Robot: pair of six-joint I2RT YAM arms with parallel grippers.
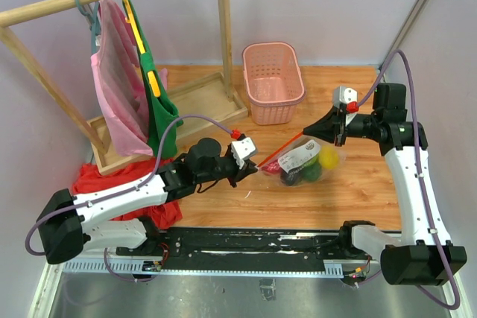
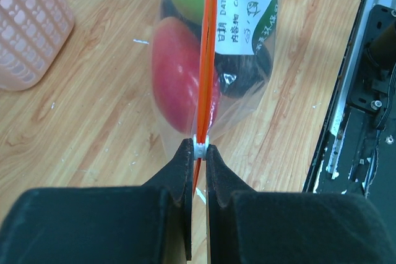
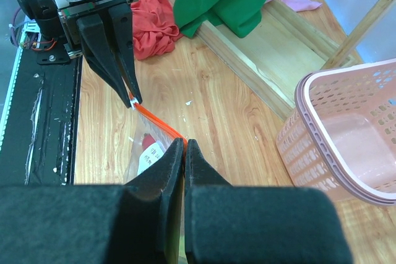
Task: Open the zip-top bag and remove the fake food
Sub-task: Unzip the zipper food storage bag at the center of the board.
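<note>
Wooden table (image 1: 365, 184), bearing 4 things: pink basket (image 1: 273, 82) at back, rack (image 1: 190, 103) base back left, red cloth (image 1: 100, 178) near left, bag (image 1: 298, 156) of food (image 1: 326, 158) centre-right.

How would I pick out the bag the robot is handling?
Find the pink basket on the wooden table. In front of it, held by the left claw and right claw, lies the bag. It alone is clear plastic, with an orange strip and toy fruit inside.
</note>
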